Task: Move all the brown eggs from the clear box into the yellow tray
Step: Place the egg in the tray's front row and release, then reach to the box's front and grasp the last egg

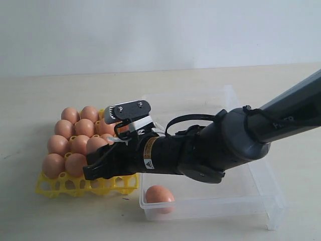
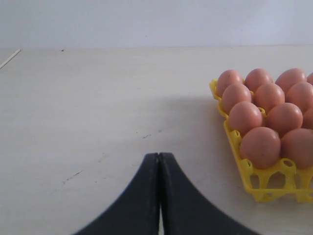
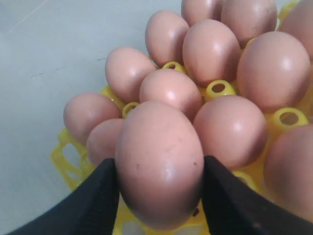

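Observation:
In the right wrist view, my right gripper (image 3: 159, 165) is shut on a brown egg (image 3: 159, 164), one black finger (image 3: 100, 196) against each side. It holds the egg just above the yellow tray (image 3: 66, 155), close in front of several seated eggs (image 3: 211, 49). In the exterior view that gripper (image 1: 94, 169) reaches across to the tray (image 1: 50, 187), whose back rows are full of eggs (image 1: 65, 129). One egg (image 1: 159, 195) lies in the near left corner of the clear box (image 1: 261, 193). My left gripper (image 2: 160, 156) is shut on nothing, well above bare table beside the tray (image 2: 244, 169).
The right arm's dark forearm (image 1: 225, 143) lies across the clear box and hides part of its floor. A pale wall (image 1: 160, 30) stands behind the table. The left arm does not show in the exterior view.

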